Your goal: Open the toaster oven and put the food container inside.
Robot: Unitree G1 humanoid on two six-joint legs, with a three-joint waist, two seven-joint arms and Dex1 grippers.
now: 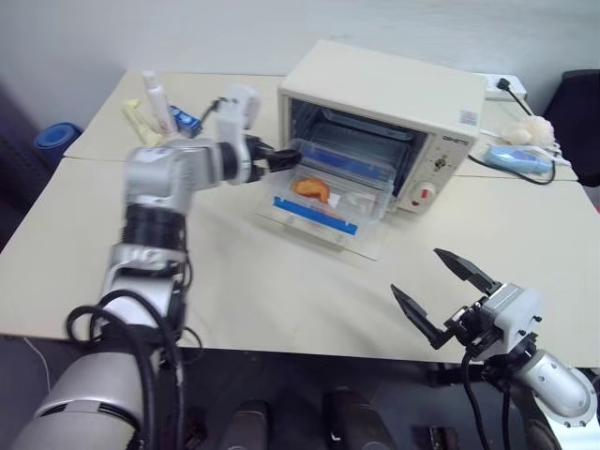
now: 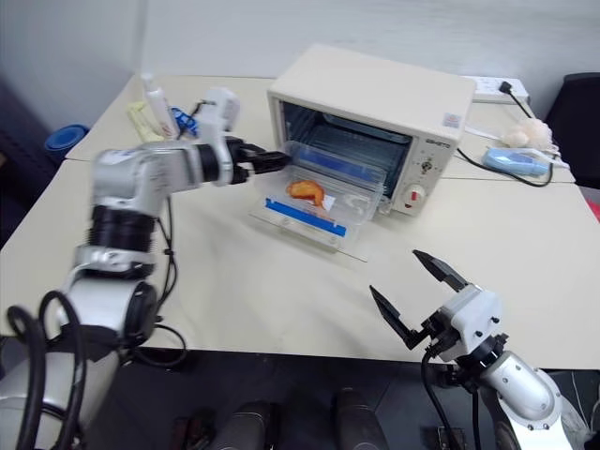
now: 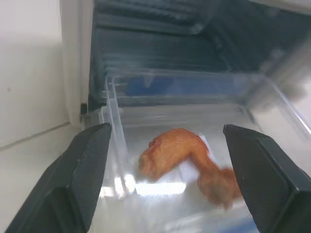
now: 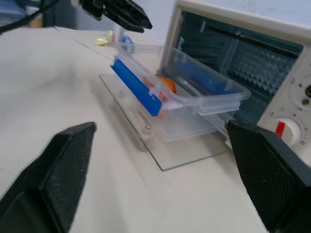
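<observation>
Head views: one boxy cream-white toaster oven (image 1: 394, 103), glass door (image 1: 328, 230) lying open; one shallow clear plastic food container (image 1: 333, 183) with blue strips resting half in cavity, half over door. Left gripper (image 1: 281, 157) sitting at container's near end, fingers apart, gripping nothing. Right gripper (image 1: 445, 291) hovering wide, empty.

Left wrist view: one orange food piece (image 3: 187, 158) showing through. Likely light, thin-walled, slippery, flexing; pushing at rim advisable.

Right wrist view: container tilting over door.

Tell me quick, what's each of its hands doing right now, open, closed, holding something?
Left hand: open, at the food container, not gripping it.
Right hand: open, holding nothing, above the table.
</observation>
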